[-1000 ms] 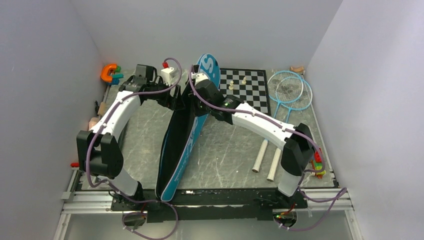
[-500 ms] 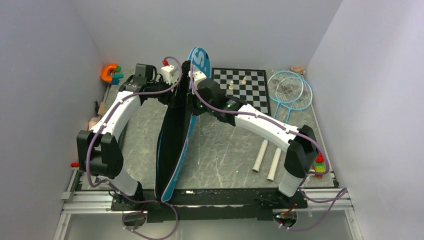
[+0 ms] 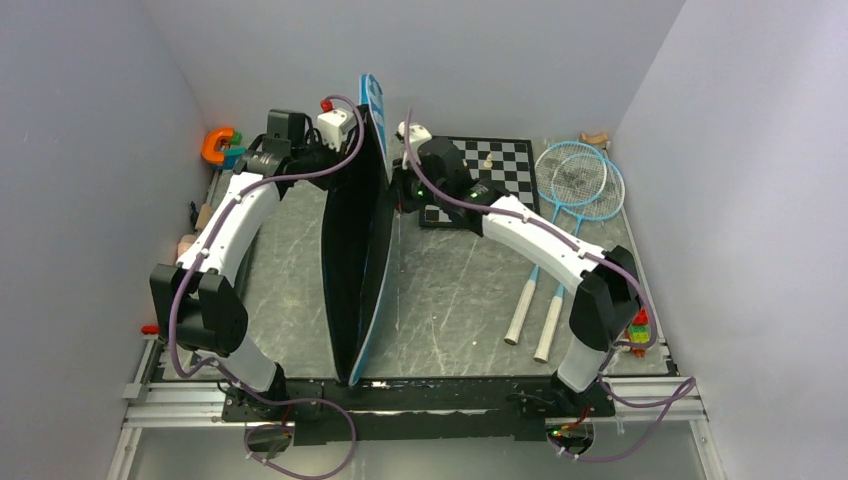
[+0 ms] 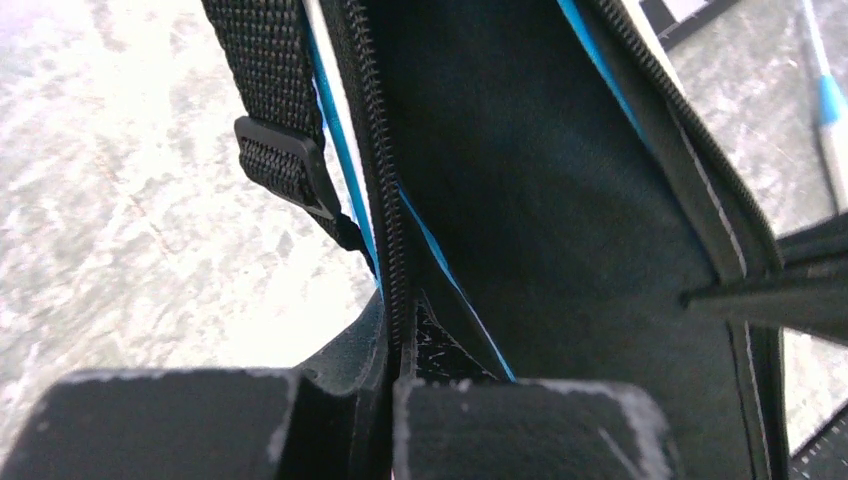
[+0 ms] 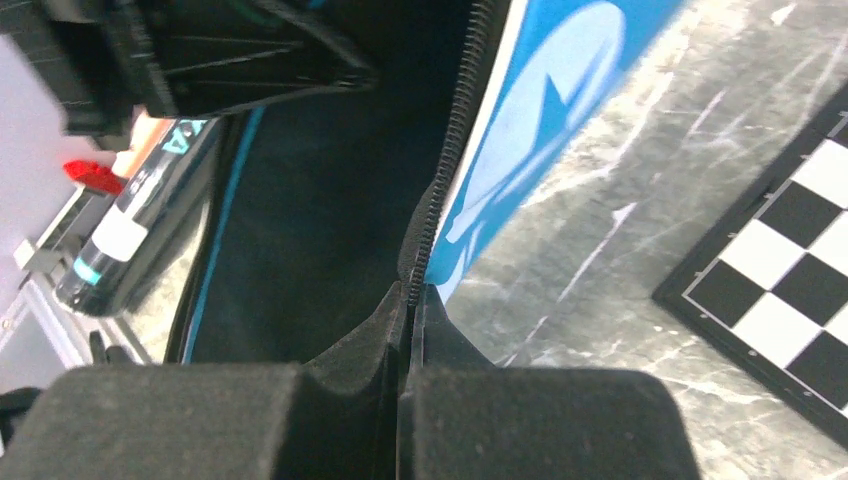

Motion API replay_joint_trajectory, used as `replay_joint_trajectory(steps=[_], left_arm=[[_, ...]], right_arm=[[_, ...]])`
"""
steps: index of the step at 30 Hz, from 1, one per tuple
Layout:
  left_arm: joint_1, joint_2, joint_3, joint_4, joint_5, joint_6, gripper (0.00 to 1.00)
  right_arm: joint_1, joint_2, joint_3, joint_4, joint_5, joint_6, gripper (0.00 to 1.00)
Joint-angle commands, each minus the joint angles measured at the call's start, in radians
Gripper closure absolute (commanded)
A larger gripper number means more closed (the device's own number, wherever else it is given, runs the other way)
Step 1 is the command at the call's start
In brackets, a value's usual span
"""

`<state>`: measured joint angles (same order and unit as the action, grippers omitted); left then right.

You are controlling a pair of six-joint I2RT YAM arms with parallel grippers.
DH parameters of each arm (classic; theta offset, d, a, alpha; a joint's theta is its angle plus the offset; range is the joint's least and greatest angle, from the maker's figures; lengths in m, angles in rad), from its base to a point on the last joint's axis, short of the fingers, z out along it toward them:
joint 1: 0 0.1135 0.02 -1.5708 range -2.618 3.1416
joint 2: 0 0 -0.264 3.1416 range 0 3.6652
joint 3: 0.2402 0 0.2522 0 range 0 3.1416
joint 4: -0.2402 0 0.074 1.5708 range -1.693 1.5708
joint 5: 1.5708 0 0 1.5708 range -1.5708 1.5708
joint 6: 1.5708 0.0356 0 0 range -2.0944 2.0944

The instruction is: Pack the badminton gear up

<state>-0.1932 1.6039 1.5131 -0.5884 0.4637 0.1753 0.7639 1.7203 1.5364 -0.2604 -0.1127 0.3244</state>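
Where the left claw [image 4: 395,365] is closed, one zipper edge of the racket bag [image 3: 358,240] is pinched between its pads. The right claw [image 5: 405,320] is likewise clamped on the opposite zipper edge. The bag is held agape between them, and only black lining is seen inside. It is stood on edge on the worktop [image 3: 450,290], its long axis running near to far and its far end raised. The strap [image 4: 265,70] is shown by the left wrist view alone, and a long black tube [image 5: 130,235] beside the bag by the right wrist view alone. The two rackets [image 3: 575,190] are seen whole only from above, lying flat at far right with heads pointing away, beside the chessboard [image 3: 500,165].
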Motion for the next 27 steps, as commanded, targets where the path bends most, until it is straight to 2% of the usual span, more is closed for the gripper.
replay_joint_trajectory(steps=[1, 4, 8, 17, 23, 24, 27], left_arm=[[-0.036, 0.02, 0.1, -0.038, -0.18, 0.011, 1.0], [-0.046, 0.046, 0.141, -0.075, -0.218, 0.007, 1.0], [-0.048, 0.058, 0.102, -0.065, -0.209, -0.034, 1.0], [-0.049, 0.145, 0.094, -0.149, -0.319, -0.126, 1.0], [-0.052, 0.188, 0.164, -0.245, -0.412, -0.168, 1.0], [-0.052, 0.191, 0.17, -0.264, -0.404, -0.186, 1.0], [-0.054, 0.185, 0.151, -0.28, -0.402, -0.217, 1.0]], right_arm=[[-0.079, 0.023, 0.058, 0.065, -0.04, -0.003, 1.0], [-0.115, 0.04, 0.067, 0.059, -0.061, 0.002, 1.0], [-0.123, 0.041, 0.049, 0.06, -0.094, 0.011, 1.0], [-0.123, 0.015, -0.17, 0.144, -0.109, 0.092, 1.0], [-0.124, 0.021, -0.22, 0.149, -0.098, 0.11, 0.99], [-0.125, 0.024, -0.223, 0.149, -0.105, 0.113, 0.96], [-0.133, 0.021, -0.223, 0.147, -0.128, 0.134, 0.77]])
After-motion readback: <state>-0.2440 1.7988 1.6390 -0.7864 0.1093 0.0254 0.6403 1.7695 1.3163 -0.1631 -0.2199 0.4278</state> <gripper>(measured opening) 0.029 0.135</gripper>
